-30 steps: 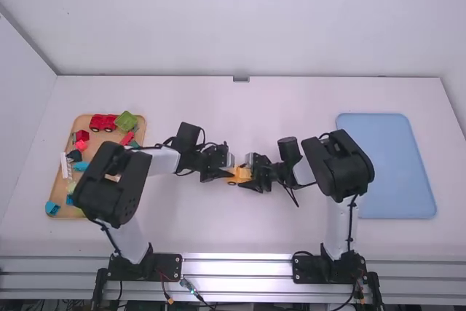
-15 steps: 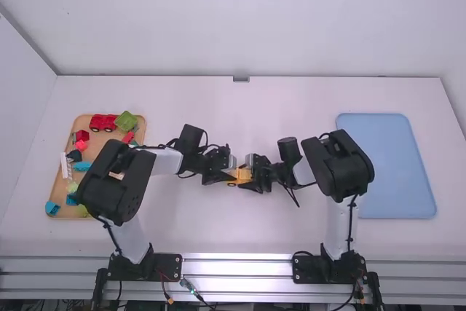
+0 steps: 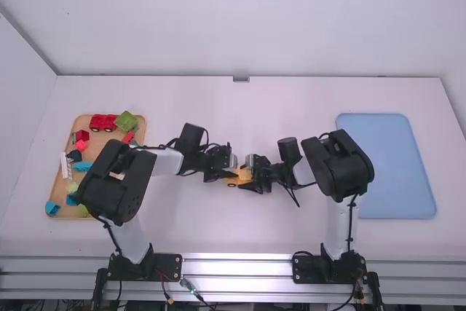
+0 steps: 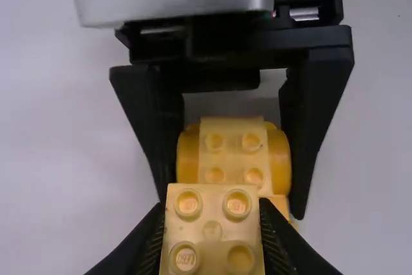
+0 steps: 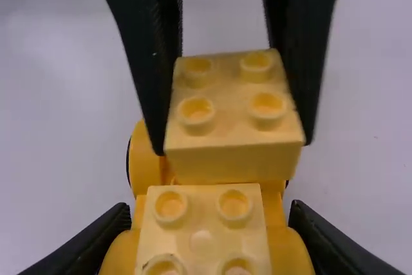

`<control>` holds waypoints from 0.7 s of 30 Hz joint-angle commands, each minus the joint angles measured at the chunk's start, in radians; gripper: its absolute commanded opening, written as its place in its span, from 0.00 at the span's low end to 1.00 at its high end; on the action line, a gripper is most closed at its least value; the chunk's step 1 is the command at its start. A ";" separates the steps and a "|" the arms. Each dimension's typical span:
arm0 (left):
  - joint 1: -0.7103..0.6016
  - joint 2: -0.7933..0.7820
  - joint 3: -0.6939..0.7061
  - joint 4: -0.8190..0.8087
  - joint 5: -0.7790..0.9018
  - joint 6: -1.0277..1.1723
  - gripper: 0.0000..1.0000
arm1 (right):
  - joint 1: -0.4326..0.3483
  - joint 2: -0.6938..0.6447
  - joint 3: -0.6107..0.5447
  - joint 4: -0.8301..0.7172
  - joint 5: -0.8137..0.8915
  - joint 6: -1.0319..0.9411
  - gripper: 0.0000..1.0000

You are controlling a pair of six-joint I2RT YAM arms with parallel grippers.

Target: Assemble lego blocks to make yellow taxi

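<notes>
The left gripper [image 3: 231,174] is squeezing a yellow block [image 5: 232,104]. The right gripper [image 3: 249,174] is hugging the yellow car [image 4: 233,149], over the middle of the table [image 3: 240,227]. The block is covering part of the car; I can't tell if they are touching. The right wrist view is cutting off the car's end.

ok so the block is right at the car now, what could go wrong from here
The yellow block held by the left gripper sits close against the car's raised studded part, so pressing it down slightly off line could leave it crooked.

The right gripper pinches the car by its sides, so a hard push might make it slip or tip.

The two grippers' fingers are very near each other and could bump.
</notes>
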 commanded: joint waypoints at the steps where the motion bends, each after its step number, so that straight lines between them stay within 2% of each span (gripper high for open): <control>1: -0.009 0.012 -0.035 0.024 0.016 -0.006 0.03 | 0.005 0.017 -0.002 -0.002 -0.024 0.003 0.42; 16: -0.014 0.024 -0.045 0.031 0.015 -0.035 0.02 | 0.017 0.017 0.000 -0.002 -0.024 0.003 0.42; 21: -0.014 0.024 -0.045 -0.001 0.016 -0.031 0.02 | 0.016 0.017 0.034 -0.075 -0.023 -0.005 0.42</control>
